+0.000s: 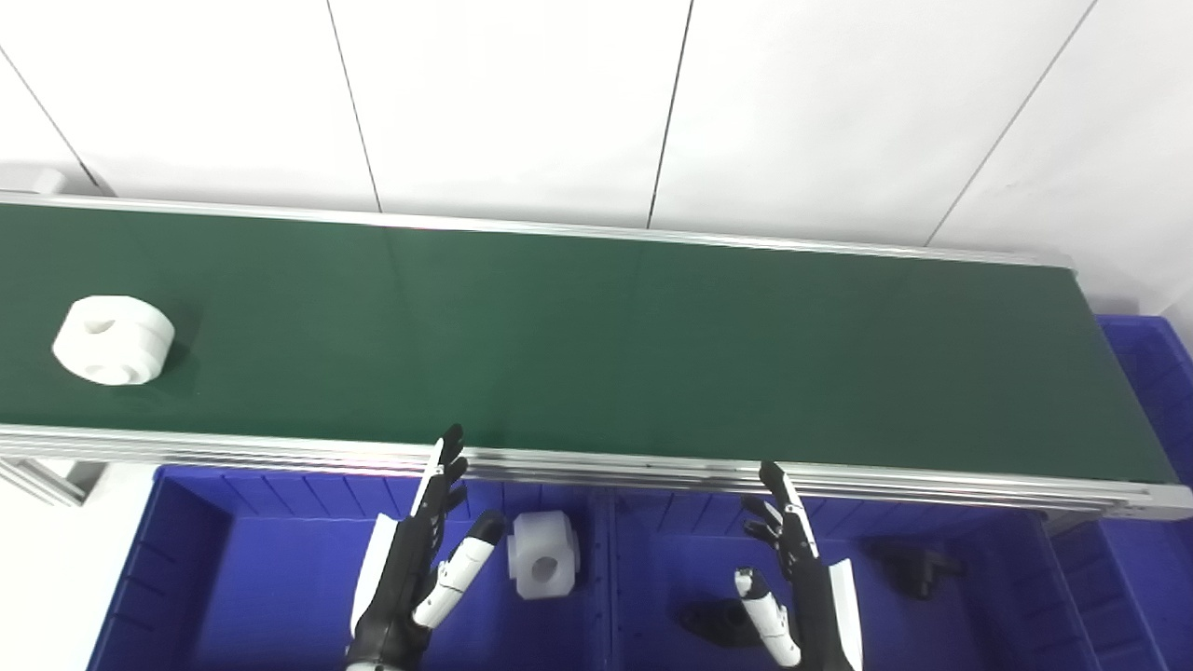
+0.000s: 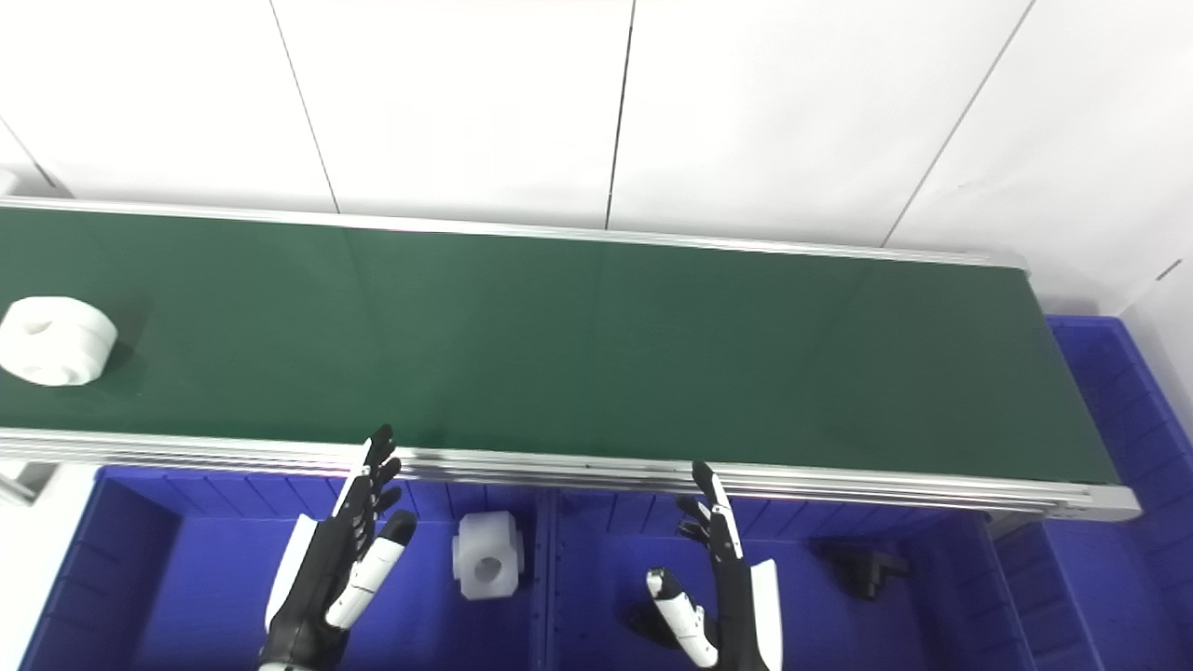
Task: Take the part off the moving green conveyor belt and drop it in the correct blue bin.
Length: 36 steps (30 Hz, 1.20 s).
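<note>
Both robot hands empty, fingers spread, over the blue bins.

Left robot hand (image 1: 410, 568) and right robot hand (image 1: 792, 578) held apart, below green conveyor belt (image 1: 596, 335). White part (image 1: 114, 339) lay on belt, far left of left robot hand.

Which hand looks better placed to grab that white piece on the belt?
Probably the left hand: open and nearer the white part at the belt's left end; the right hand hovers over the bin holding black parts.

Green conveyor belt (image 1: 596, 335), one white part (image 1: 113, 340) at left end.
</note>
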Tool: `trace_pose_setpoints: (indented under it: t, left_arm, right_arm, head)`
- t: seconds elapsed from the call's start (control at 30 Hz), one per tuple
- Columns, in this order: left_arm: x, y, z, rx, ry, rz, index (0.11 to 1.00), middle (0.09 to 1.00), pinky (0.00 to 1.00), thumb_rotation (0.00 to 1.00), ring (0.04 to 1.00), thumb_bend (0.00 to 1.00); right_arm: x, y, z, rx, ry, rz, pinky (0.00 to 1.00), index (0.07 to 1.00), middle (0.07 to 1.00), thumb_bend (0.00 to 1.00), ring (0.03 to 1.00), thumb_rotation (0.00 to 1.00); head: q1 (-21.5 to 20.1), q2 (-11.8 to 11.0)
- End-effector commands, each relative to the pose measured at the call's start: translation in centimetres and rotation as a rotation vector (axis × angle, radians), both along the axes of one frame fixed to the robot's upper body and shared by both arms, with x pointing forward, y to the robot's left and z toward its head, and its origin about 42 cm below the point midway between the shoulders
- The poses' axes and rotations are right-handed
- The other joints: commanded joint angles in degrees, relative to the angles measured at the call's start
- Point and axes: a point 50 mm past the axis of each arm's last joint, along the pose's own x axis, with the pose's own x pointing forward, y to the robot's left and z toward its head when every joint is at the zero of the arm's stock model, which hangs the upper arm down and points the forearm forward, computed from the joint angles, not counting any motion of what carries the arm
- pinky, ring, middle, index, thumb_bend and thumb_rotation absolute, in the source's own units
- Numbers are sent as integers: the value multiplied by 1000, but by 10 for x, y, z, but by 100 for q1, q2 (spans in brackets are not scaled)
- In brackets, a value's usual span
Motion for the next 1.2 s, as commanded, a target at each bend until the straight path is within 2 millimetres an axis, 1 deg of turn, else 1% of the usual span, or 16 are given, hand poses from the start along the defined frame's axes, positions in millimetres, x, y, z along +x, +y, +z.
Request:
trace_pose_setpoints:
  t: [0.0, 0.2, 0.33, 0.37, 0.4, 0.43, 0.47, 0.5, 0.53, 0.57, 0.6, 0.63, 0.73, 0.77, 0.97, 1.17]
  left_arm:
    - [4, 0, 12, 5, -67, -1, 1000, 1000, 914, 912, 970, 624]
    - [4, -1, 10, -2, -59, 0, 1000, 1000, 927, 910, 968, 634]
    - [4, -3, 9, 1, -56, -4, 1000, 1000, 928, 907, 969, 641]
    - [4, -6, 8, 3, -55, -3, 1000, 1000, 923, 905, 965, 644]
    - [4, -8, 8, 7, -55, -3, 1000, 1000, 918, 907, 958, 649]
    - [3, -12, 6, 10, -55, -3, 1000, 1000, 916, 909, 953, 650]
    - [3, -15, 4, 9, -56, -5, 1000, 1000, 914, 910, 948, 649]
    - [3, -20, 2, 7, -54, -10, 1000, 1000, 897, 901, 935, 648]
    - [3, -24, 1, 4, -53, -14, 1000, 1000, 885, 892, 929, 644]
    - [4, -29, -1, -2, -50, -15, 1000, 1000, 871, 865, 929, 629]
    - [5, -33, -2, -6, -49, -12, 1000, 1000, 864, 838, 929, 624]
    - [6, -37, -2, -10, -48, -8, 1000, 999, 842, 788, 927, 625]
    - [8, -47, -2, -10, -47, 1, 990, 991, 811, 729, 920, 628]
    - [9, -50, -1, -12, -44, 2, 987, 990, 791, 715, 918, 639]
    - [9, -63, 0, -15, -58, 13, 975, 971, 723, 685, 893, 657]
    - [11, -66, -5, -15, -70, 19, 946, 942, 691, 657, 867, 658]
  right_arm:
    - [3, 2, 9, 2, -67, 2, 775, 946, 938, 760, 849, 982]
    - [3, 0, 7, 8, -65, 3, 778, 945, 944, 754, 852, 973]
    - [4, -2, 6, 8, -67, 2, 783, 945, 947, 758, 853, 975]
    - [4, -5, 5, 7, -66, 2, 783, 947, 947, 754, 854, 973]
    - [3, -7, 5, 9, -63, 2, 790, 950, 950, 751, 858, 973]
    - [2, -11, 3, 9, -59, 0, 797, 952, 952, 752, 861, 975]
    - [2, -15, 1, 5, -54, -1, 802, 953, 953, 753, 863, 978]
    - [1, -21, -1, 1, -47, 0, 819, 963, 955, 764, 869, 991]
    - [1, -26, -4, -6, -42, 4, 833, 973, 957, 770, 876, 996]
    - [1, -32, -7, -10, -35, 6, 850, 987, 961, 772, 886, 999]
    - [2, -36, -9, -17, -32, 7, 860, 993, 964, 776, 894, 1000]
    - [3, -41, -10, -21, -31, 7, 870, 998, 973, 733, 908, 1000]
    - [5, -48, -9, -28, -33, 2, 891, 1000, 990, 640, 916, 1000]
    - [5, -51, -10, -29, -31, 3, 897, 1000, 995, 597, 921, 1000]
    - [7, -63, -12, -31, -19, 17, 928, 1000, 1000, 523, 936, 1000]
    - [10, -66, -16, -23, -9, 33, 958, 1000, 1000, 430, 955, 1000]
  head:
    - [10, -13]
    - [18, -57]
    - [202, -88]
    - [510, -133]
    - [566, -145]
    - [958, -223]
    - [1021, -232]
    - [1398, -295]
    - [1452, -307]
    - [1739, -375]
    - [1778, -383]
    - [1968, -434]
    - [2112, -494]
    - [2251, -583]
    - [2530, -783]
    - [2597, -973]
